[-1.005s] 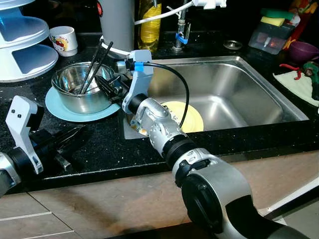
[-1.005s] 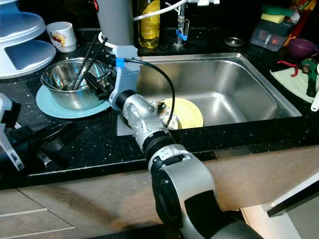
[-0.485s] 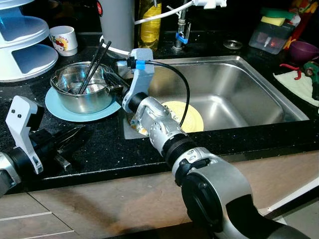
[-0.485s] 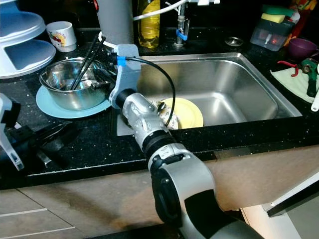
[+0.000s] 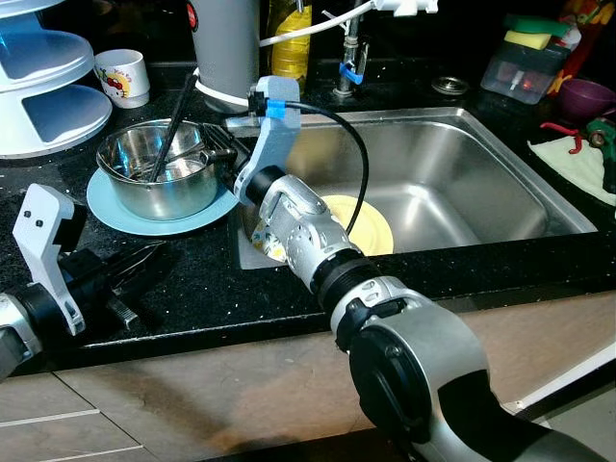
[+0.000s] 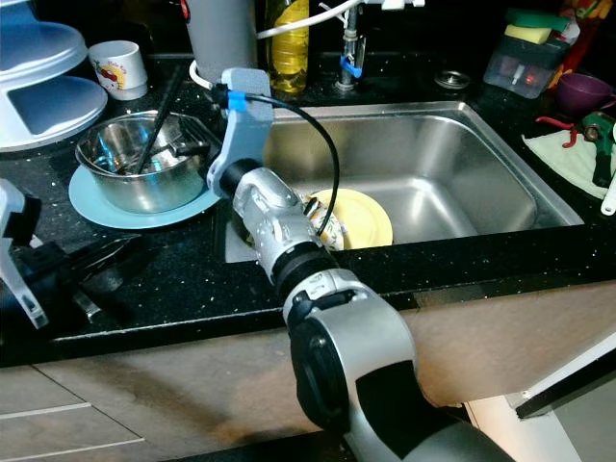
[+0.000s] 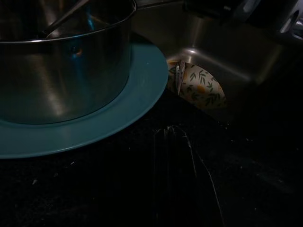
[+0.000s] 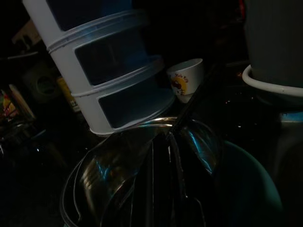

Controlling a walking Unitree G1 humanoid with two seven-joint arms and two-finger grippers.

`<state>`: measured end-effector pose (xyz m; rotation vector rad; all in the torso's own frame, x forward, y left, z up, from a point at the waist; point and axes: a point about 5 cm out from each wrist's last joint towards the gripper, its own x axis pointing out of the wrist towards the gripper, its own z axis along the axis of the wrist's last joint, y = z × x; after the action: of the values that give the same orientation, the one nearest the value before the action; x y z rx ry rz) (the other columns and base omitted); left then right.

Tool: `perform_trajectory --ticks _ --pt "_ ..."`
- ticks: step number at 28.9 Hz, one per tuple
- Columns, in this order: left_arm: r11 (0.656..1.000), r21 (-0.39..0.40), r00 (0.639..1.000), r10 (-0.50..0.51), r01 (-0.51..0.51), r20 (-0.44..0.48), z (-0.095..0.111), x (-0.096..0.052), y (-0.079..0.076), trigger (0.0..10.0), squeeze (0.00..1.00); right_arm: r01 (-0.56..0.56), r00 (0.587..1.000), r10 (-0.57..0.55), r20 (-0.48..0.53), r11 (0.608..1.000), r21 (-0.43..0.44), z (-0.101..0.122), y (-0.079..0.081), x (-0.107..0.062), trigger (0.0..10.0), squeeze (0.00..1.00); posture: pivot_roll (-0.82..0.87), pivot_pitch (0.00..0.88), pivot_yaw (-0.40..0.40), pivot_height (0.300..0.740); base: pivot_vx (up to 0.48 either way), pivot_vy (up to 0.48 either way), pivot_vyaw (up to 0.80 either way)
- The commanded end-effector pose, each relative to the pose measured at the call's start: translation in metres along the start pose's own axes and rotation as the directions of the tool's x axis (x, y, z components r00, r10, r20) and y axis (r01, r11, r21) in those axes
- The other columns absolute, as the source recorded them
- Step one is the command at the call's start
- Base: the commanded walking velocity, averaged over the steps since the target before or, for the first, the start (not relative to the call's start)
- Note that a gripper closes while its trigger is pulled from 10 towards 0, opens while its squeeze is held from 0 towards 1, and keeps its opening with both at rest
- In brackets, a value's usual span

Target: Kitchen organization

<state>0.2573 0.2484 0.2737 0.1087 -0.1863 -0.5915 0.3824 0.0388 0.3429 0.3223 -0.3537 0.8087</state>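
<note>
Right claw (image 5: 219,146): at the near-sink rim of the steel bowl (image 5: 159,179), fingers reaching over the rim. Closure: appears clamped on a metal utensil by the rim, but the fingertips merge with the dark utensils, so I cannot tell for sure.
Right arm: stretched from the lower right across the table (image 5: 202,279) edge, wrist with blue-tagged cable above the bowl's sink side.
Change over the last second: claw has moved from the bowl's outer wall up to its rim; wrist has risen. Bowl reads slightly shifted away from the sink on its plate.
Bowl: sits on the teal plate (image 5: 115,207), holding dark chopsticks (image 5: 179,120) that lean up toward the back. Chopsticks now show as one stick where two crossed earlier.
Meaning for task: judged as a grasp on a metal utensil in the bowl being set, likely ahead of lifting it out; lift not yet begun, bowl bottom looks seated on the plate.
Sink (image 5: 462,144): just beside the bowl; yellow plate (image 5: 371,223) lies on its floor.
Left claw (image 5: 130,274): low over the table, on the near side of the teal plate, idle; fingers look together.
Beyond bowl: white cup (image 5: 123,77) and tiered white rack (image 5: 48,91), unchanged.
Risk: chopsticks may slide out if the bowl tips.
</note>
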Motion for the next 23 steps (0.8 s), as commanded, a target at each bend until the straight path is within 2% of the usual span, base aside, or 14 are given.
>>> perform_trajectory --ticks 1,8,13,17,19,21,23 --pt "1.000 0.010 1.000 -0.009 0.009 -0.013 -0.001 0.000 0.000 10.0 0.00 -0.020 0.999 0.020 0.033 1.000 0.013 0.011 0.005 0.005 0.0 0.00 0.15 0.280 -0.026 0.740 0.000 0.000 0.00" --pt "1.000 0.008 1.000 -0.009 0.010 -0.011 -0.001 0.001 -0.001 10.0 0.00 -0.005 0.987 -0.010 0.163 0.996 0.089 0.050 -0.003 0.009 0.0 0.00 0.14 0.284 -0.028 0.740 0.000 0.000 0.00" --pt "1.000 0.006 1.000 -0.011 0.011 -0.006 0.000 0.001 0.000 10.0 0.00 -0.004 0.979 -0.019 0.204 0.994 0.107 0.068 -0.008 0.010 0.0 0.00 0.14 0.283 -0.027 0.740 0.000 0.000 0.00" --pt "1.000 0.004 1.000 -0.015 0.015 0.002 0.001 0.003 0.000 10.0 0.00 0.030 0.949 -0.076 0.305 0.988 0.154 0.103 -0.026 0.003 0.0 0.00 0.13 0.279 -0.018 0.740 0.000 0.000 0.00" --pt "1.000 0.004 1.000 -0.018 0.018 0.004 0.001 0.004 0.001 10.0 0.00 0.044 0.935 -0.102 0.340 0.984 0.173 0.115 -0.032 0.000 0.0 0.00 0.13 0.278 -0.014 0.740 0.000 0.000 0.00" --pt "1.000 0.004 1.000 -0.018 0.018 0.004 0.001 0.004 0.001 10.0 0.00 0.044 0.935 -0.102 0.340 0.984 0.173 0.115 -0.032 0.000 0.0 0.00 0.13 0.278 -0.014 0.740 0.000 0.000 0.00" --pt "1.000 0.005 1.000 -0.021 0.021 0.008 0.001 0.006 0.001 10.0 0.00 0.053 0.918 -0.122 0.378 0.981 0.188 0.128 -0.038 -0.004 0.0 0.00 0.13 0.276 -0.012 0.740 0.000 0.000 0.00"
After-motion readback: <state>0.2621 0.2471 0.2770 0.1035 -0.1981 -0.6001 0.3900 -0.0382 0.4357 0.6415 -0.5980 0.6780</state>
